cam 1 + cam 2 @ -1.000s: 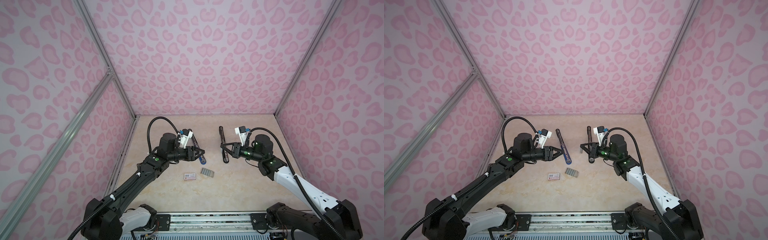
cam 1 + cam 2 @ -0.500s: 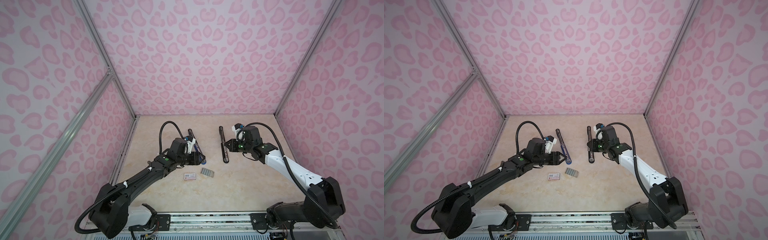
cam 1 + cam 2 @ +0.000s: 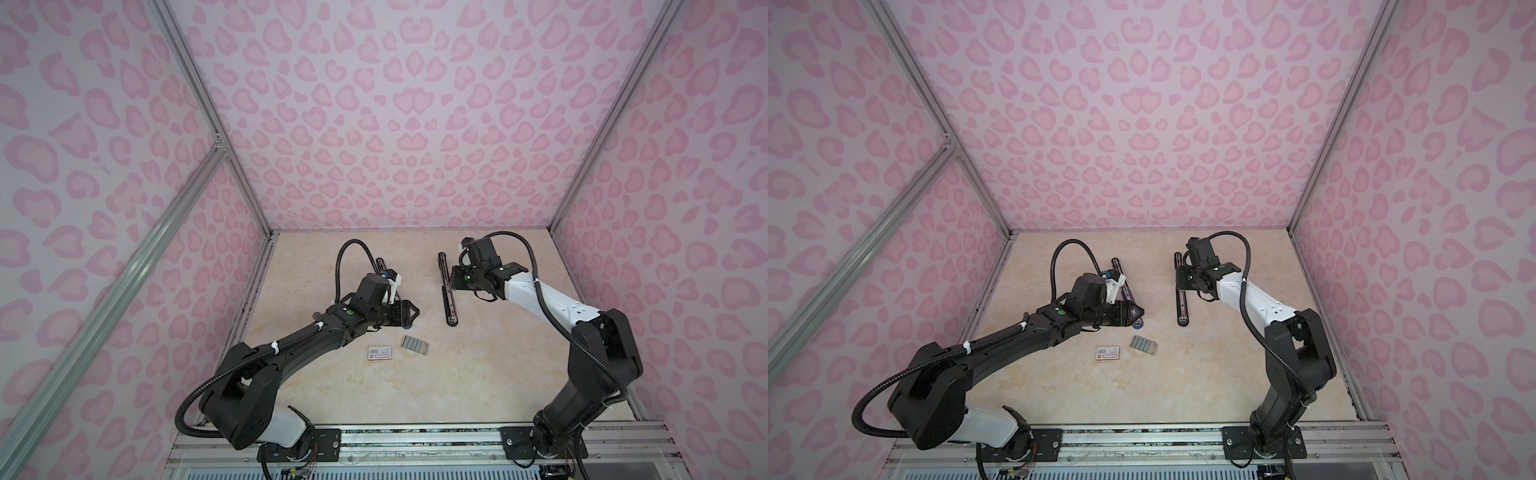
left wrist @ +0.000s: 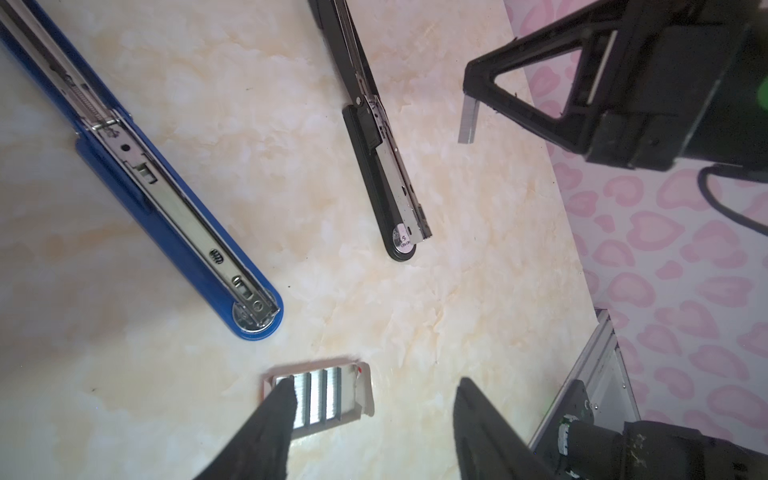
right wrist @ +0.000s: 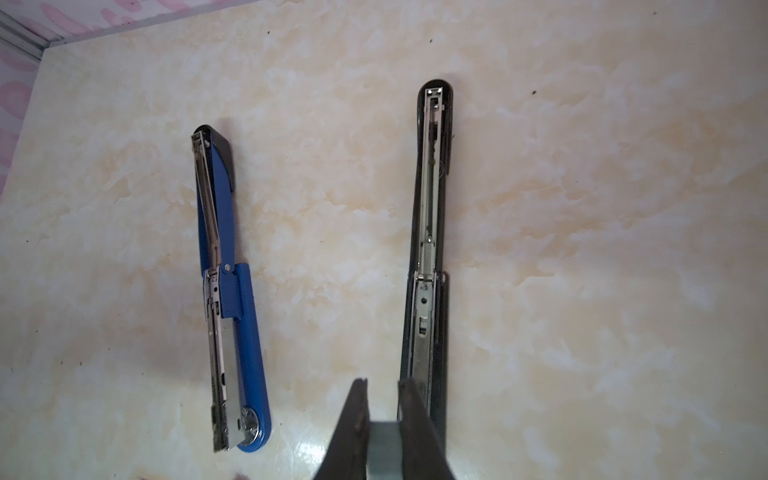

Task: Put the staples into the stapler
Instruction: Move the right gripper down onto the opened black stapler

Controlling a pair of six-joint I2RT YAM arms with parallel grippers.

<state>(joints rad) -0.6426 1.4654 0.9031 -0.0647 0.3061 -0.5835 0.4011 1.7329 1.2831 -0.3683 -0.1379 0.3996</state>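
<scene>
Here, right fingers pinch a flat silvery staple strip.

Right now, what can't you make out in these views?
- Blue stapler: middle hidden under the left hand in both top views.
- Staple strip in the right hand: cut off by the frame edge in the right wrist view; not discernible in the top views.
- Staple tray: one corner covered by a left finger in the left wrist view.
- Box: print too small to read in the top views.
</scene>
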